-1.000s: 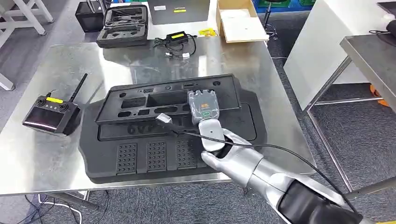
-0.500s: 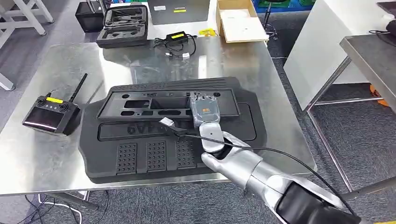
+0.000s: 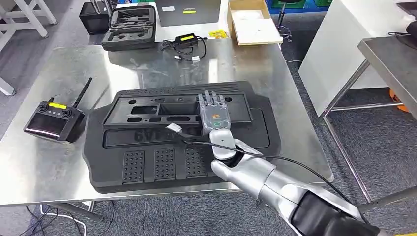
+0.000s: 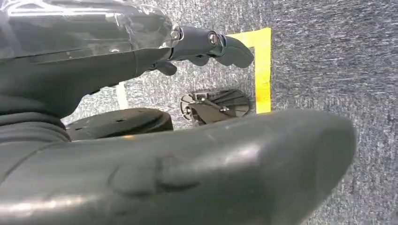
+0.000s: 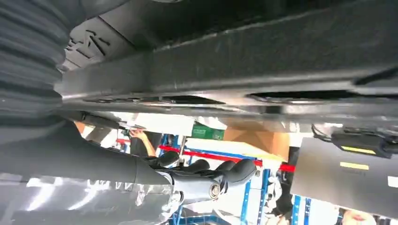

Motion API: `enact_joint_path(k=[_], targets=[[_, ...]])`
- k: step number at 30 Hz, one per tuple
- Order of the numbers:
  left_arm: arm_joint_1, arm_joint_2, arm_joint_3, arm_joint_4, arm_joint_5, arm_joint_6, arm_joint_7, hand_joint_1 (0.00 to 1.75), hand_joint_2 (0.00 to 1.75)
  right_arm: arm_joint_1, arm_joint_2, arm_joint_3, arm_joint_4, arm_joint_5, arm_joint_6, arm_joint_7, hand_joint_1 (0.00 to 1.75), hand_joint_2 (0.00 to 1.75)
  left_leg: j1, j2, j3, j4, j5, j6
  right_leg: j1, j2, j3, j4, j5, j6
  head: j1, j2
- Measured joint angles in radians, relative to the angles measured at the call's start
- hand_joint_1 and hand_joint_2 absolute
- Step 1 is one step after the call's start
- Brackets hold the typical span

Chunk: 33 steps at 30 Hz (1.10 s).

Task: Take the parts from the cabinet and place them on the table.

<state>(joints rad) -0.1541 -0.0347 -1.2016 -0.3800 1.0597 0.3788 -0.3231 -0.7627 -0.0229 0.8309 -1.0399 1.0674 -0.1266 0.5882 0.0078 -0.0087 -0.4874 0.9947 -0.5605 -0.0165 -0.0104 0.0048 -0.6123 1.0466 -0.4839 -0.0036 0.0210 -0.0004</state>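
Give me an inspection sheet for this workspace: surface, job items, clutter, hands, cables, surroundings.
Surface: steel table, shiny, carrying a large black foam tray.
Job's things: black plastic part with cutouts lying on the foam tray.
Clutter: remote controller with antenna at the table's left edge; charger at the far edge.
Hands: right hand over the black part, fingers spread, holding nothing; left hand hangs over the floor, empty.
Cables: black cable running along the right arm; charger's cord coiled on the table.
Surroundings: open black case and cardboard box beyond the table; second table to the right; grey carpet.
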Motion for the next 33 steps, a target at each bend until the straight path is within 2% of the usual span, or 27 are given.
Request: enact_joint_path(k=[3,7,12,18,23,25,28,29,30,31,33], targets=[[0.000,0.000,0.000,-0.003,0.005,0.000,-0.008,0.00,0.00,-0.005,-0.003,0.008,-0.030,-0.033,0.015,0.000,0.00,0.00,0.000,0.000,0.000,0.000,0.000,0.000,0.000,0.000,0.000,0.000,0.000,0.000,0.000,0.000],[0.005,0.000,0.000,-0.003,0.013,-0.016,-0.034,0.00,0.00,-0.006,-0.019,0.012,-0.103,-0.121,0.113,0.000,0.00,0.00,0.000,0.000,0.000,0.000,0.000,0.000,0.000,0.000,0.000,0.000,0.000,0.000,0.000,0.000],[0.016,0.001,0.000,-0.002,0.029,-0.029,-0.044,0.00,0.00,0.001,-0.061,0.014,-0.233,-0.147,0.217,0.000,0.00,0.00,0.000,0.000,0.001,0.000,0.000,0.000,0.000,0.001,0.000,0.000,0.000,0.000,0.000,0.000],[0.017,0.003,0.000,-0.002,0.030,-0.035,-0.046,0.00,0.00,0.022,-0.104,0.014,-0.373,-0.196,0.246,0.000,0.00,0.00,0.000,0.001,0.001,0.000,0.000,0.000,0.000,0.001,0.000,-0.001,0.000,0.000,0.000,0.000],[0.016,0.004,0.000,-0.002,0.039,-0.040,-0.052,0.00,0.00,0.039,-0.149,0.014,-0.491,-0.249,0.341,0.000,0.00,0.00,0.000,0.001,0.001,0.000,0.000,0.000,0.000,0.001,0.000,-0.001,0.000,0.000,0.000,0.000],[0.017,0.005,0.000,-0.001,0.042,-0.040,-0.064,0.00,0.00,0.056,-0.168,0.013,-0.552,-0.276,0.330,0.000,0.00,0.00,0.000,0.001,0.001,0.000,0.000,0.000,0.000,0.001,0.000,-0.001,0.000,0.000,0.000,0.000],[0.020,0.005,0.000,0.000,0.047,-0.039,-0.075,0.00,0.00,0.072,-0.195,0.011,-0.632,-0.295,0.253,0.000,0.00,0.00,0.000,0.001,0.001,0.000,0.000,0.000,0.000,0.001,0.000,-0.001,0.000,0.000,0.000,0.000],[0.021,0.005,0.000,0.001,0.048,-0.037,-0.078,0.00,0.00,0.076,-0.205,0.010,-0.656,-0.287,0.219,0.000,0.00,1.75,0.000,0.001,0.001,0.000,-0.001,-0.001,0.000,0.001,0.000,-0.001,0.000,0.000,0.000,0.000],[0.021,0.005,0.000,0.003,0.049,-0.033,-0.082,0.00,0.00,0.088,-0.214,0.006,-0.682,-0.265,0.149,-0.002,0.00,1.75,0.000,0.001,0.001,0.000,-0.001,-0.001,0.000,0.001,0.000,-0.001,0.000,0.000,0.000,0.000],[0.022,0.005,0.000,0.004,0.047,-0.028,-0.084,0.00,0.00,0.110,-0.220,-0.005,-0.708,-0.225,0.026,-0.009,0.00,1.75,0.000,0.000,0.001,0.000,-0.001,-0.001,0.000,0.001,0.001,-0.001,0.000,0.000,0.000,0.000],[0.021,0.005,-0.002,0.005,0.031,-0.025,-0.082,0.00,0.00,0.164,-0.226,-0.042,-0.744,-0.133,-0.298,-0.034,0.00,1.75,0.000,0.000,0.001,0.000,-0.001,-0.001,0.000,0.000,0.001,-0.001,0.000,0.000,0.000,0.000]])
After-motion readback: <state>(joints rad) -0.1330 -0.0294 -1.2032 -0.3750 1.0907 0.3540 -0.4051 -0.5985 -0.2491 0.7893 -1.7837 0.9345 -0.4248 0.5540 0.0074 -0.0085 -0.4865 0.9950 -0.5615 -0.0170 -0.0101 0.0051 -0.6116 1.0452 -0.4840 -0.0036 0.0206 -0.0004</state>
